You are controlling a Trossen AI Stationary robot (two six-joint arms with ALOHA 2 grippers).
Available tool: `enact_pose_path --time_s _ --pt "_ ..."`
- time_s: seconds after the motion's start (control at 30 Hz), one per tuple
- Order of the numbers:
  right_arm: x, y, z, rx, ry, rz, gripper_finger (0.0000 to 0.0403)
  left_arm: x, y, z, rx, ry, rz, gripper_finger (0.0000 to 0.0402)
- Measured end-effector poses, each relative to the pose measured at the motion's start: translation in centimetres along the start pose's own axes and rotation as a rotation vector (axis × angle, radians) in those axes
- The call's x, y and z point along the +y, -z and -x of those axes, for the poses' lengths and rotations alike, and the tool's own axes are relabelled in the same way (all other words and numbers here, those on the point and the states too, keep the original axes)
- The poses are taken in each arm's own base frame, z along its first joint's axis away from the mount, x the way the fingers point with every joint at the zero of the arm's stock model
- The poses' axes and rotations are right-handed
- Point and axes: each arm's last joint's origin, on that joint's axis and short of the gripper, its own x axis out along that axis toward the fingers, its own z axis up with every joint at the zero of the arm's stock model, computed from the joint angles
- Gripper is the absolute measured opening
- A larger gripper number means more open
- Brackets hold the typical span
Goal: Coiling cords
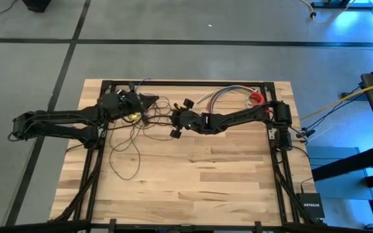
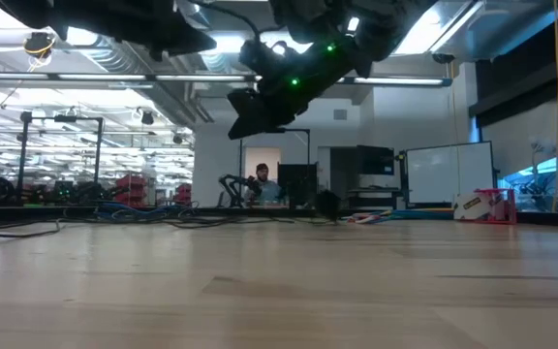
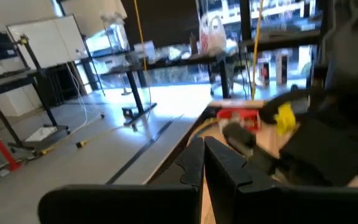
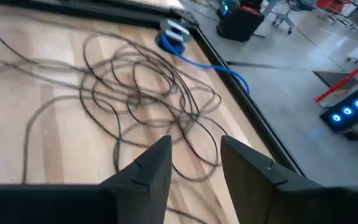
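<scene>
Dark brown-black cords (image 1: 133,133) lie in loose, overlapping loops on the wooden table (image 1: 193,188), spread across its far left half between the two arms, with one long loop trailing toward the near edge. At left, the left gripper (image 1: 149,101) hangs above the far end of the tangle; its fingers (image 3: 199,163) are pressed together, and whether a strand is pinched between them cannot be told. In the left wrist view a yellow piece (image 3: 284,117) and a red object (image 3: 236,116) show beyond those fingers. At centre, the right gripper (image 1: 180,115) hovers just beside the right margin of the loops; its fingers (image 4: 155,167) stand apart and hold nothing, the cords (image 4: 142,87) lying on the boards beyond them. At right, a short bundle of multicoloured wires (image 1: 228,95) lies near the far edge, well apart from the cords. A blue cable (image 4: 194,53) rests on the table's dark frame.
</scene>
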Motion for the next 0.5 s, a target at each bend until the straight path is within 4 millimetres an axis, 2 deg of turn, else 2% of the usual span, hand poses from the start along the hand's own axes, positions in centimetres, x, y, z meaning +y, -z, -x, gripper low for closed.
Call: enact_pose_path --time_s 0.1,0.27,0.43,0.5 --pt "-0.6 -0.5 0.9 0.028 0.002 0.016 0.0148 0.0 0.2 0.0 0.025 0.005 -0.009 0.0009" --pt "-2.8 -2.0 4.4 0.113 -0.022 0.062 0.0158 -0.1 0.8 0.0 0.075 0.011 -0.017 0.0049" --pt "-4.6 -1.8 7.1 0.262 -0.034 0.113 0.0161 0.0 1.7 -0.4 0.146 0.005 -0.015 0.0112" --pt "-5.3 -1.1 7.5 0.333 -0.029 0.122 0.0161 0.1 2.0 -0.8 0.166 -0.002 -0.007 0.0131"
